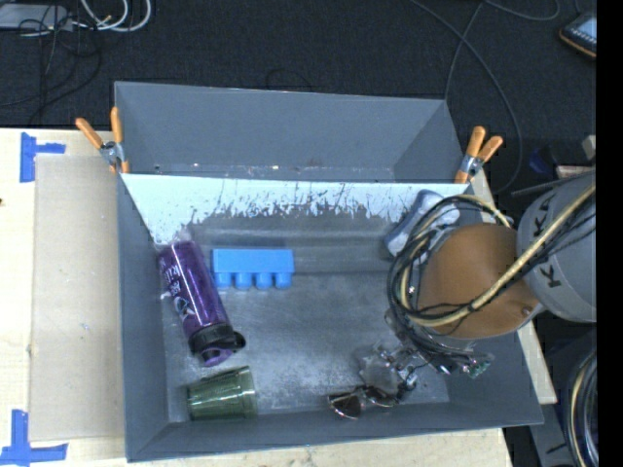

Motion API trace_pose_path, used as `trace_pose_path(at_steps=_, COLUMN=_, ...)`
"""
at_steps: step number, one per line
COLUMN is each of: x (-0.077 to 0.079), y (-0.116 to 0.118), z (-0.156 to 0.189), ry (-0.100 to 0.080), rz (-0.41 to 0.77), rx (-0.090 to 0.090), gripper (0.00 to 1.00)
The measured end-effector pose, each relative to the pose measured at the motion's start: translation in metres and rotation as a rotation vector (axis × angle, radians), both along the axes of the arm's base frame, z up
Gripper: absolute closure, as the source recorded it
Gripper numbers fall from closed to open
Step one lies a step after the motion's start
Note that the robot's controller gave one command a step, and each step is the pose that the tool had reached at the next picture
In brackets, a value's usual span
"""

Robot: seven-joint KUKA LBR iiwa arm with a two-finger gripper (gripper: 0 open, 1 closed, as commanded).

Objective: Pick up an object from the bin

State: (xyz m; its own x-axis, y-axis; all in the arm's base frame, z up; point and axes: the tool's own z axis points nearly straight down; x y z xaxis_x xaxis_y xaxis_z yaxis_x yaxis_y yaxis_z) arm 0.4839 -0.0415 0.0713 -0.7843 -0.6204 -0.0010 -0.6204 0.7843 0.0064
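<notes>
Gripper [392, 373] low near front edge of bin [302, 348], by dark shiny object [350, 403], possibly sunglasses; grip state unreadable.

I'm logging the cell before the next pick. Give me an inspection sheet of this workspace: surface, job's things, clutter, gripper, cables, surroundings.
Surface: grey bin, floor scuffed, white speckling along the back wall.
Job's things: small dark shiny thing at the front right, under the gripper; its kind is unclear.
Clutter: purple bottle lying at the left; blue block near the back; green cup on its side, front left.
Gripper: gripper low at the front right, at the dark thing.
Cables: wrist cables, yellow and black, loop round the orange cover.
Surroundings: dark floor behind the bin, with loose cables.
</notes>
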Motion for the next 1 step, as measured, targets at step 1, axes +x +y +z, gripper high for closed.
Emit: trace_pose_path(at_steps=1, x=0.0022, y=0.0012, z=0.0162, ry=0.017, rz=-0.004, rx=0.000, gripper=1.00)
